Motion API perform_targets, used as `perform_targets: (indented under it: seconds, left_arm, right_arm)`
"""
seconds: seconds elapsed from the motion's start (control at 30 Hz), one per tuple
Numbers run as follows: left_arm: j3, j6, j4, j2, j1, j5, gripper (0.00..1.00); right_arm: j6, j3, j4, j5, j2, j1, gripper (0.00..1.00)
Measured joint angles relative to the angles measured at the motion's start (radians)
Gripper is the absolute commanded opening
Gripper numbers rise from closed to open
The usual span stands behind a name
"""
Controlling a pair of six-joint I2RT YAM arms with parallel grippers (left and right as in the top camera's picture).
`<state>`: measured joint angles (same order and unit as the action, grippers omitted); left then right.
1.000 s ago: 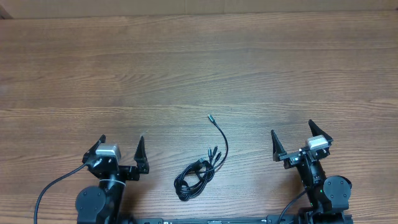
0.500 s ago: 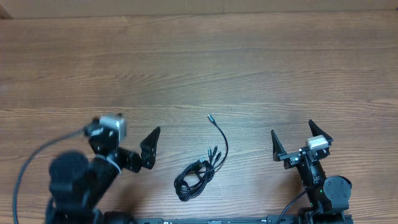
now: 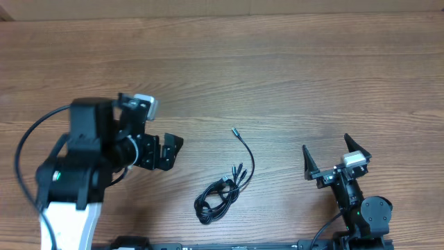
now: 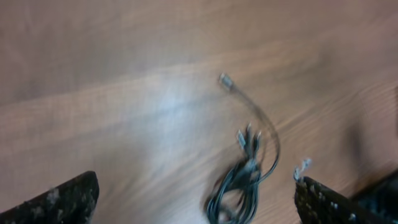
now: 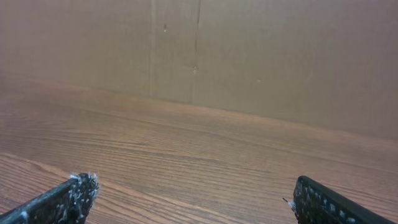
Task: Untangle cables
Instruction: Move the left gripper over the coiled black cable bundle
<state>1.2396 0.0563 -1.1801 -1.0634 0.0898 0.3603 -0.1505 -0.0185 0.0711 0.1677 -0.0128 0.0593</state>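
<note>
while right gripper (image 3: pixel 326 144) rests — left gripper (image 3: pixel 168 150) hovers wide near cables (image 3: pixel 220 194)

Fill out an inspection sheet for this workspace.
Surface: wooden table, bare wood grain showing.
Job's things: thin black cables in one tangled bundle between the arms; one strand arcs out to a plug end.
Clutter: nothing seen.
Grippers: left gripper open, beside the bundle, not touching it; right gripper open, empty.
Cables: thick arm wire loops by the left arm, apart from the bundle.
Surroundings: cardboard wall behind the table.
</note>
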Motion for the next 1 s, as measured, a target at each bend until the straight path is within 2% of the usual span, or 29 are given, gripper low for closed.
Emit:
perform_targets:
  seconds: [0.27,0.47,0.73,1.0]
  left_arm:
    - [0.002,-0.017,-0.082,-0.134,0.214,-0.195,1.00]
    - [0.003,-0.035,-0.108,-0.211,0.368,-0.259,1.00]
    - [-0.064,-0.071,-0.080,-0.270,0.467,-0.279,1.00]
    - [-0.203,-0.109,0.035,-0.275,0.486,-0.286,1.00]
  right_arm:
    - [0.000,0.000,0.000,0.000,0.000,0.000,1.00]
    - [0.000,0.000,0.000,0.000,0.000,0.000,1.00]
    - [0.000,0.000,0.000,0.000,0.000,0.000,1.00]
    - [0.000,0.000,0.000,0.000,0.000,0.000,1.00]
